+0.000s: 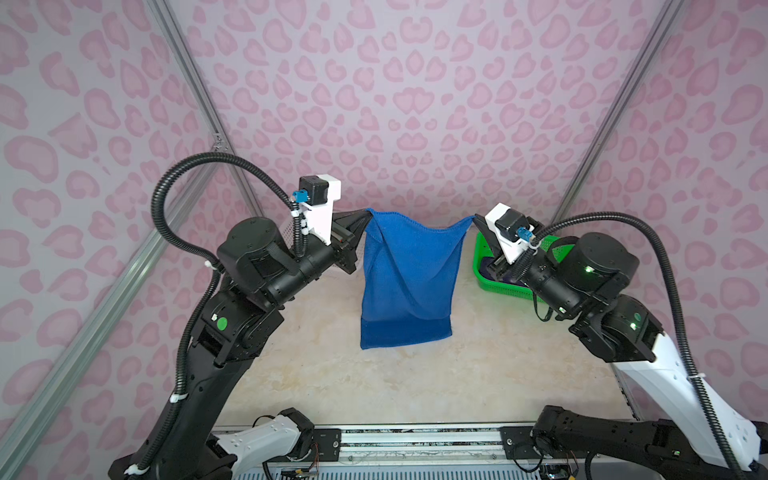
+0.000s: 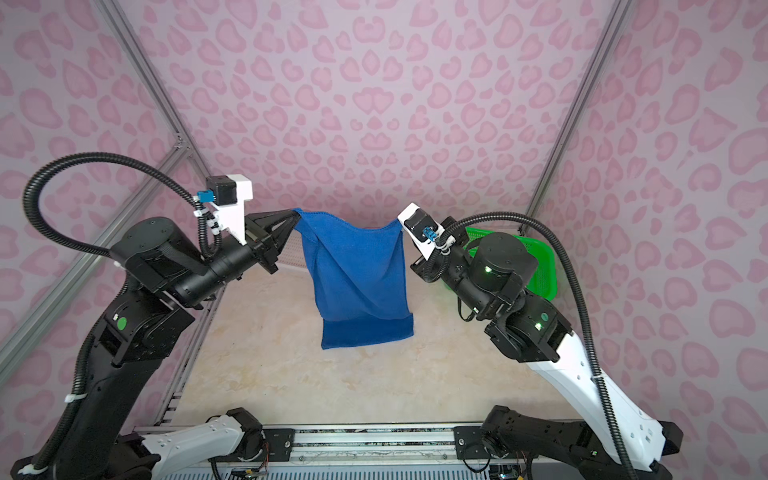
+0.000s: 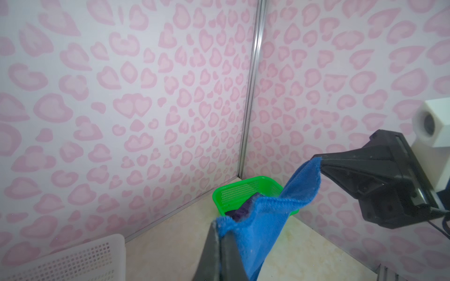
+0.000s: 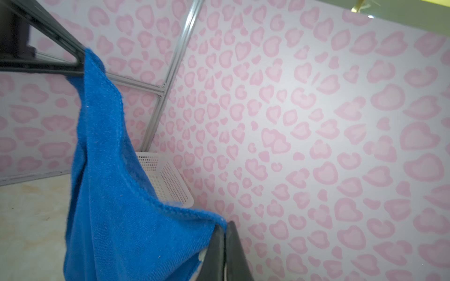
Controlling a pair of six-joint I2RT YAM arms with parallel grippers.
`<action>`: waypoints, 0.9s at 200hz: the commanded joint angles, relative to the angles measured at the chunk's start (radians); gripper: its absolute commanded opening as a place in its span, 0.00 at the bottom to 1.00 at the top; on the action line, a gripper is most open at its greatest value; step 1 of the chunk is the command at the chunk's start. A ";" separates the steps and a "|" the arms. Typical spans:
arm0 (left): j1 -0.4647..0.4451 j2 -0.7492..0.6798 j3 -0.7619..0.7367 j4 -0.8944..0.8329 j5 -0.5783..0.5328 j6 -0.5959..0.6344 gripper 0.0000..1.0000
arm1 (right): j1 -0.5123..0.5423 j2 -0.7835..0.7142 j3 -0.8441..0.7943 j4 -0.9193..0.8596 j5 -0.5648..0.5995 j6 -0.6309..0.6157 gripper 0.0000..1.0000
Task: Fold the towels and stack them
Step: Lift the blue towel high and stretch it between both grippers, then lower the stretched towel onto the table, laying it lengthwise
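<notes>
- Royal-blue terry: the blue towel hangs as a sheet over the middle of the bench. It is held up by its two upper corners, and the top edge sags between them. Its lower band appears to lie on the bench, creased toward the camera.
- Left tool: jaws pinched together on the towel's upper left corner. The left wrist view shows cloth caught between the tips.
- Right tool: jaws likewise closed on the upper right corner, as the right wrist view confirms.
- Purple towel: a dark cloth, partly seen inside the green basket at the far right of the bench.
- White basket: perforated, at the far left of the bench; contents not visible.
- Step in hand, by judgement: the first towel is spread out ready for its fold. No folded towel or stack is in view.
- Next move calls for both tools to rise together, level and evenly taut. They should then lay the held edge toward the band on the bench and let go only once the cloth lies flat.
- Writing: none legible on towel, baskets or arms. The wall carries a pink blotch print only.
</notes>
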 commanded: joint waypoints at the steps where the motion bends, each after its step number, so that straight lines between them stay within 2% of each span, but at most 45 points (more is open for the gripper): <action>1: -0.008 -0.038 0.028 0.074 0.078 -0.070 0.03 | 0.103 -0.011 0.061 -0.036 0.045 -0.092 0.00; 18: -0.009 -0.065 0.041 0.117 0.102 -0.096 0.03 | 0.175 -0.003 0.112 -0.027 0.075 -0.125 0.00; 46: -0.007 -0.074 0.079 0.139 0.080 -0.091 0.03 | 0.259 0.034 0.189 0.011 0.121 -0.191 0.00; 71: -0.007 -0.035 0.084 0.130 0.022 -0.035 0.03 | 0.264 0.075 0.215 0.066 0.198 -0.253 0.00; 89: -0.007 0.018 0.089 0.118 -0.063 0.032 0.03 | 0.242 0.102 0.202 0.143 0.281 -0.306 0.00; 110: 0.004 0.114 0.133 0.107 -0.131 0.097 0.03 | 0.110 0.131 0.226 0.131 0.245 -0.255 0.00; 148: 0.115 0.359 0.295 0.124 -0.108 0.091 0.03 | -0.238 0.219 0.276 0.083 0.087 -0.087 0.00; 164: 0.162 0.497 0.420 0.114 -0.095 0.081 0.03 | -0.373 0.286 0.301 0.074 0.012 -0.020 0.00; 180: 0.197 0.648 0.549 0.082 -0.082 0.070 0.03 | -0.461 0.354 0.306 0.080 -0.051 0.025 0.00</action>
